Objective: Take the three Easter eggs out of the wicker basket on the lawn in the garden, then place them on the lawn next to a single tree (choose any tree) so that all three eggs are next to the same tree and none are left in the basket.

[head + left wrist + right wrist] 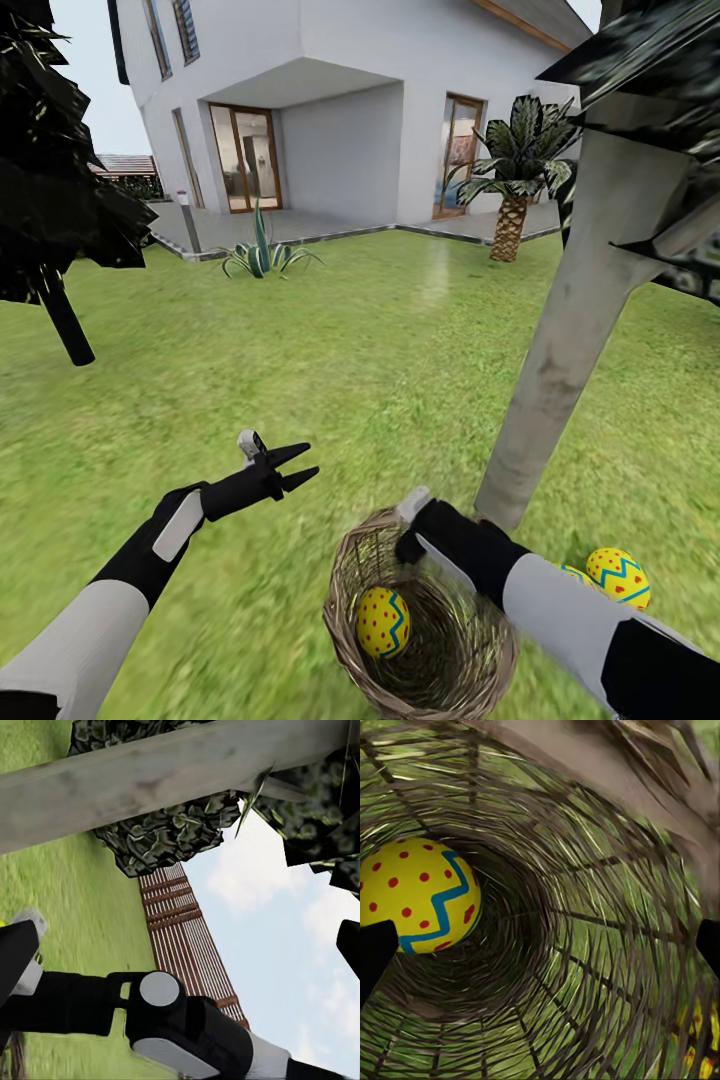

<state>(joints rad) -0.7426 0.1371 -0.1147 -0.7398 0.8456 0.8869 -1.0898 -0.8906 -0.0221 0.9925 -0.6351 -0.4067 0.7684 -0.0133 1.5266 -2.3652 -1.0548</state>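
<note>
Down on the lawn point(330, 380), the wicker basket point(350, 585) is sitting just beside the foot of the tree point(575, 330), whose pale grey-tan trunk is leaning up toward dark foliage at the upper right of the head view. 1 Easter egg point(383, 621) is lying inside the basket against its left wall; the right wrist view is looking down into the weave, where the same egg point(416, 894) is resting near the bottom. 2 more eggs are lying on the grass at the base of the trunk, right of the basket: 1 point(617, 578) is showing plainly, and the other point(576, 573) is peeking out from behind the right forearm, touching or nearly touching the first.

The right gripper point(412, 525) is reaching over the basket's far rim, and its dark fingertips point(375, 952) are standing wide apart at the 2 edges of the right wrist view, holding nothing. The left gripper point(297, 468) is hovering over bare grass to the left of the basket, well apart from it, with its 2 pointed fingers spread and nothing between them.

Across the lawn, a white house point(340, 100) with glazed doors is standing behind a short palm point(515, 170) and a spiky plant point(262, 255). The left wrist view is taking in the trunk point(150, 784), a slatted brown fence point(187, 937) and the right arm point(172, 1020).
</note>
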